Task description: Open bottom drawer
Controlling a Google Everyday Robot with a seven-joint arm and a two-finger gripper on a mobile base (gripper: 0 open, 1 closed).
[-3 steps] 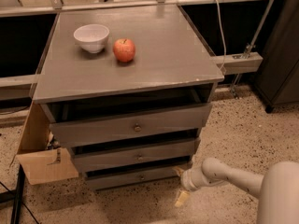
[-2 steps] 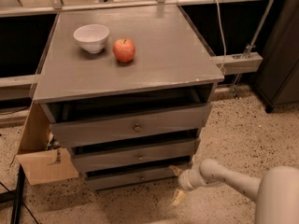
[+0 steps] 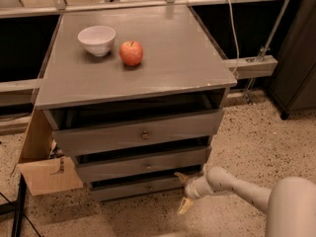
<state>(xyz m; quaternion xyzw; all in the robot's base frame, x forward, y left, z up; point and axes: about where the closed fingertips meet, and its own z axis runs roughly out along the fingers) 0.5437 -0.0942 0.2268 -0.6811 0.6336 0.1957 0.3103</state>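
Note:
The grey cabinet (image 3: 148,78) has three drawer fronts, all slightly pulled out. The bottom drawer (image 3: 123,190) is the lowest and narrowest, with a small dark knob (image 3: 149,186) at its centre. My gripper (image 3: 181,191) is low down at the bottom drawer's right end, just above the floor. It is open: one tan finger (image 3: 179,176) reaches up by the drawer's right corner and the other (image 3: 184,206) points down toward the floor. It holds nothing. My white arm (image 3: 237,187) comes in from the lower right.
A white bowl (image 3: 97,39) and a red apple (image 3: 131,53) sit on the cabinet top. A cardboard box (image 3: 42,167) leans against the cabinet's left side. A dark cabinet (image 3: 296,58) stands at the right, and a cable with a bracket (image 3: 249,65) hangs behind.
My gripper has moved a little to the left, closer to the bottom drawer's right end. The drawers, bowl and apple have not moved.

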